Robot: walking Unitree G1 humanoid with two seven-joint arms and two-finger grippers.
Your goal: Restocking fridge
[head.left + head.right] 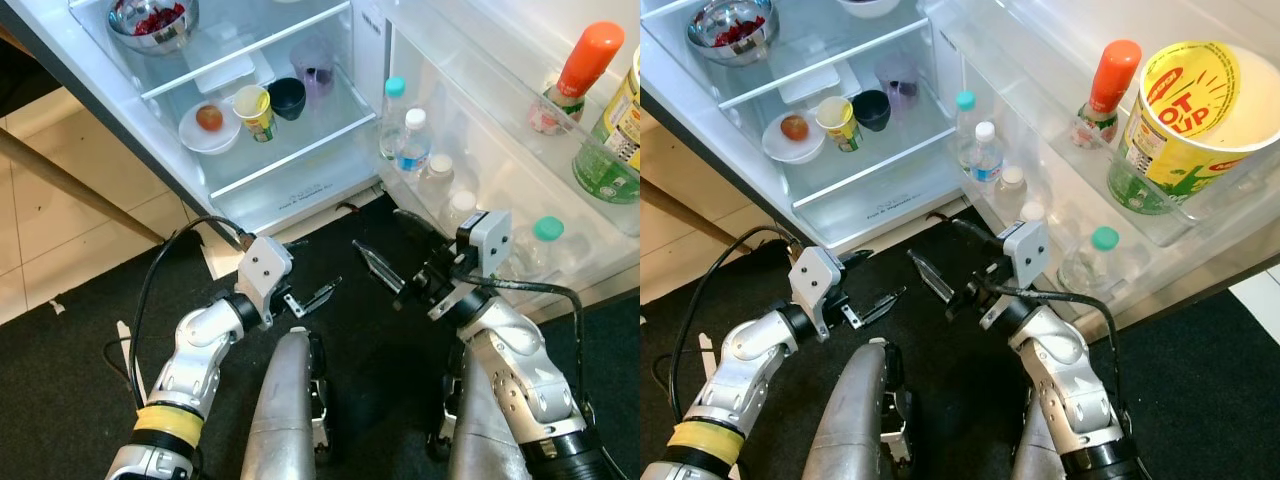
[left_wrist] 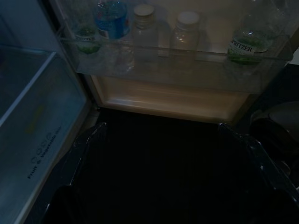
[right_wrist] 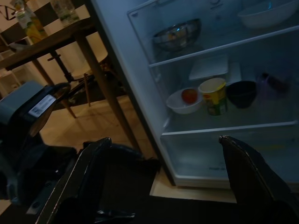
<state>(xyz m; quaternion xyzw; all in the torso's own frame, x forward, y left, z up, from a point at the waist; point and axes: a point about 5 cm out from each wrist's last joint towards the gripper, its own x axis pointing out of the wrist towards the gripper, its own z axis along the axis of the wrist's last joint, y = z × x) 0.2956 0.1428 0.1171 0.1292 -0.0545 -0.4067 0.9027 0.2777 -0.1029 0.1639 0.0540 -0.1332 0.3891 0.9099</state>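
The fridge stands open before me, its glass shelf (image 1: 290, 152) carrying a white plate (image 1: 192, 138) with a red fruit (image 1: 209, 117), a yellow cup (image 1: 256, 108), a dark bowl (image 1: 287, 97) and a purple cup (image 1: 316, 68). A metal bowl (image 1: 155, 25) of red food sits one shelf up. The lower door rack (image 1: 520, 215) holds several bottles, among them a blue-labelled water bottle (image 1: 412, 147). My left gripper (image 1: 315, 272) is open and empty, low in front of the fridge base. My right gripper (image 1: 378, 230) is also open and empty, close to the door rack.
The upper door rack holds an orange-capped bottle (image 1: 587, 62) and a yellow tub (image 1: 1188, 100). A black mat (image 1: 370, 340) lies under my arms. A wooden table leg (image 1: 70, 185) crosses the tiled floor on the left.
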